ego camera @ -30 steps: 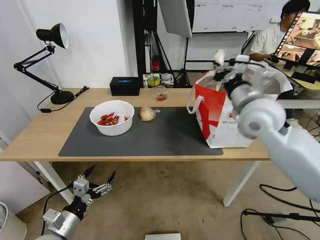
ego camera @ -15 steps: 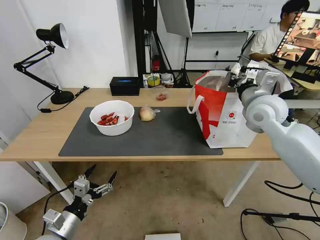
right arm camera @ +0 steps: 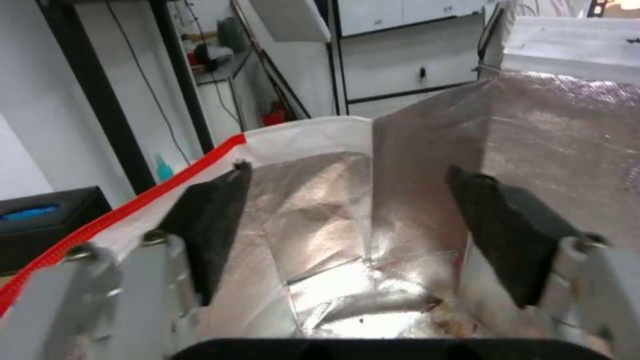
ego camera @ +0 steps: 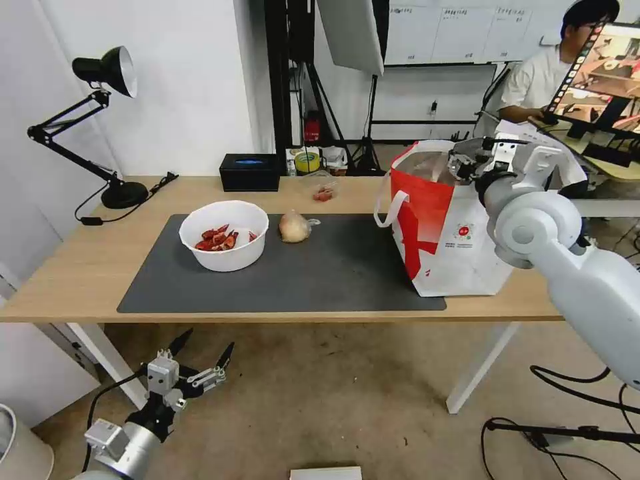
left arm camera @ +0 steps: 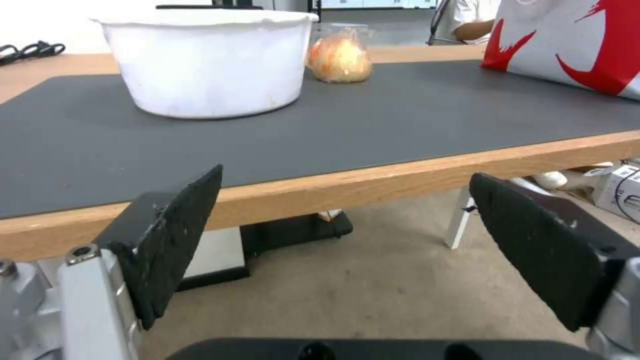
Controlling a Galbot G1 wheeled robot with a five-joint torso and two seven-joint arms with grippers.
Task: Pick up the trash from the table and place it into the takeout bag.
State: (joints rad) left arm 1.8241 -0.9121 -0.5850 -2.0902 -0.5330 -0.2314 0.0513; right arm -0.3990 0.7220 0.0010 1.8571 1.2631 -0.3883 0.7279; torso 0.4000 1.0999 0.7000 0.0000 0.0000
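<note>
Hovering over the mouth of the boxy white-and-red foil-lined takeout bag (ego camera: 450, 227), the right gripper (right arm camera: 347, 220) now gapes empty where a second ago it carried white tissue, so that piece looks dropped in; white round bowl of red scraps (ego camera: 224, 235) and beige plastic-wrapped lump (ego camera: 294, 227) remain on the desk (ego camera: 67, 267), left gripper (left arm camera: 347, 250) open below its edge.

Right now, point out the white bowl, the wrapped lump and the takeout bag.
white bowl (ego camera: 227, 257): head view, on its front outer wall.
wrapped lump (ego camera: 294, 227): head view, on the middle of its wrapping.
takeout bag (ego camera: 453, 263): head view, on its white front panel.
</note>
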